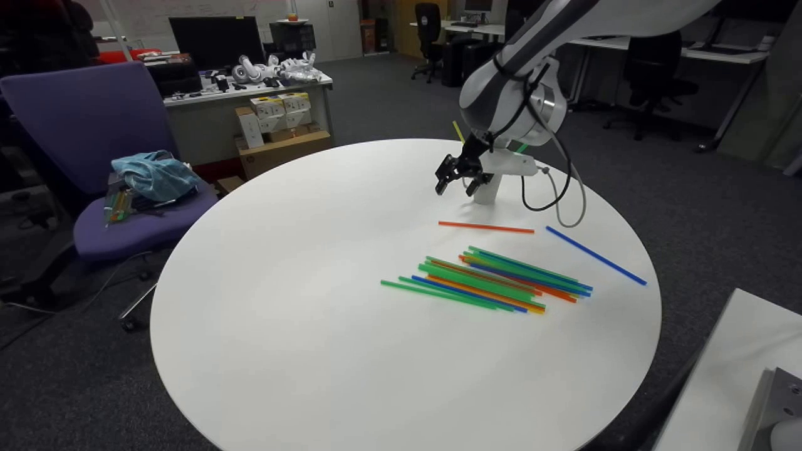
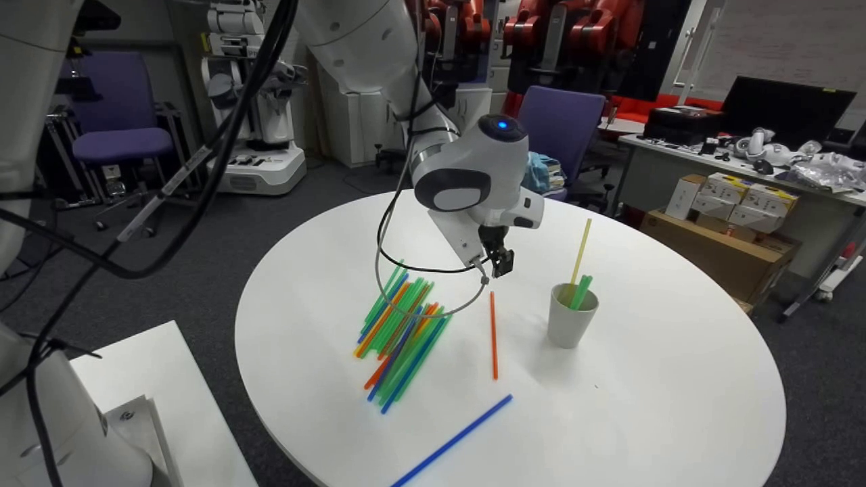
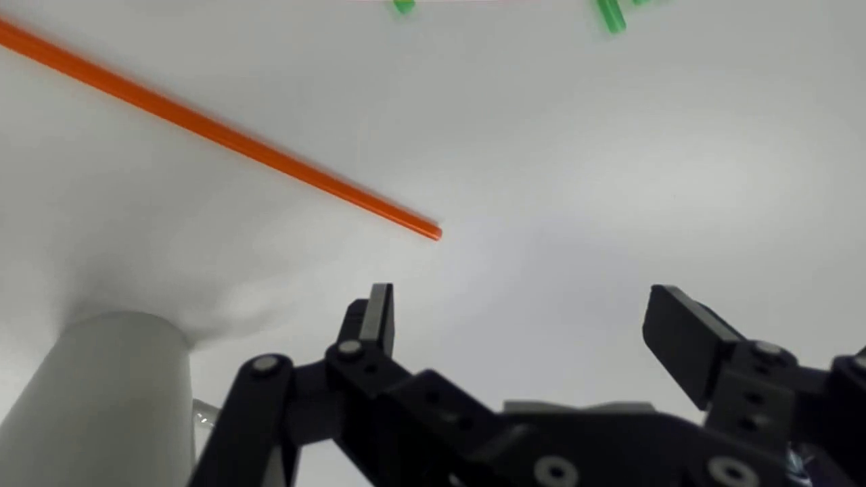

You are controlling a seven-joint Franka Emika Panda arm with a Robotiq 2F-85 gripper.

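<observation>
In the wrist view, one end of the orange straw (image 3: 220,134) is cut off by the left edge, and the green straws (image 3: 611,15) are mostly lost beyond the top edge. There the cup (image 3: 101,406) is cut by the left and bottom edges; in an exterior view it is largely covered by the arm (image 1: 551,37). The lower ends of the straws (image 2: 580,292) standing in it are hidden by its wall. In the pile (image 1: 476,282), overlapped straws cannot be counted. A dark speck (image 2: 596,386) is too small to be identified.
</observation>
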